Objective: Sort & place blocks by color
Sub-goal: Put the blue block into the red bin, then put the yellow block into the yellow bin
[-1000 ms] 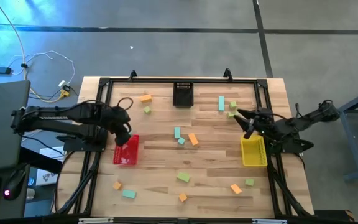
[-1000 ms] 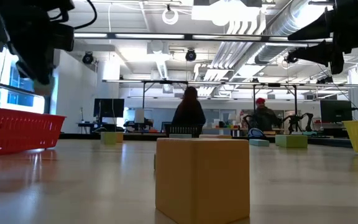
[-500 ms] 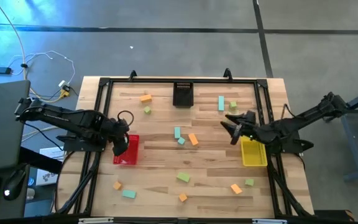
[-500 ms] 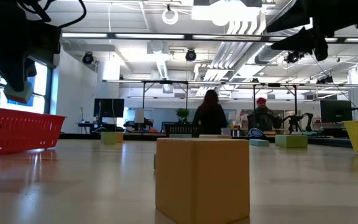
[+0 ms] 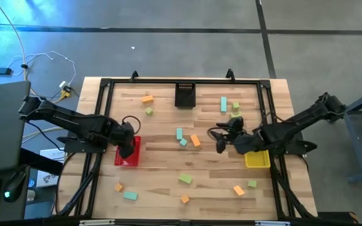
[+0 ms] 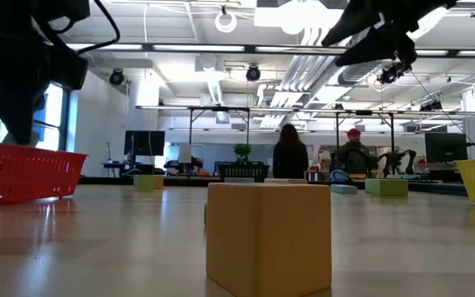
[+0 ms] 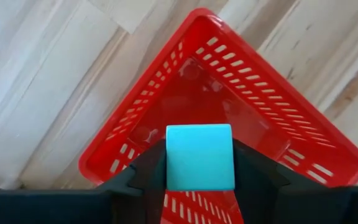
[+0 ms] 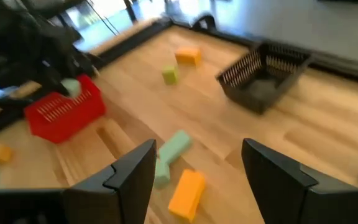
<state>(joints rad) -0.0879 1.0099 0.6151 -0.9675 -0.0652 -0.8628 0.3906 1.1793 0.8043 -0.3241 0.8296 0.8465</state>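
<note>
Left gripper: it holds 1 mint-teal block tight between its 2 fingers; it hangs right over the red bin; half a second ago it was near the bin's edge, now it is over the middle

Red bin: on the left side of the table; the part I can see inside has no blocks in it

What this means: the mint-teal block looks ready to drop in; I think letting go is the next step for this arm

Right gripper: its fingers are spread wide and hold nothing; 1 second ago it was by the yellow bin, now it has reached out toward the middle of the table

What it faces: an orange bar and 2 mint-teal blocks lie just ahead of it; the black bin sits farther off

What this means: I think the right arm is going for its next block, maybe the orange bar

Still to sort: many blocks lie loose on the table, like the green block and the orange block; the job looks far from done
</note>
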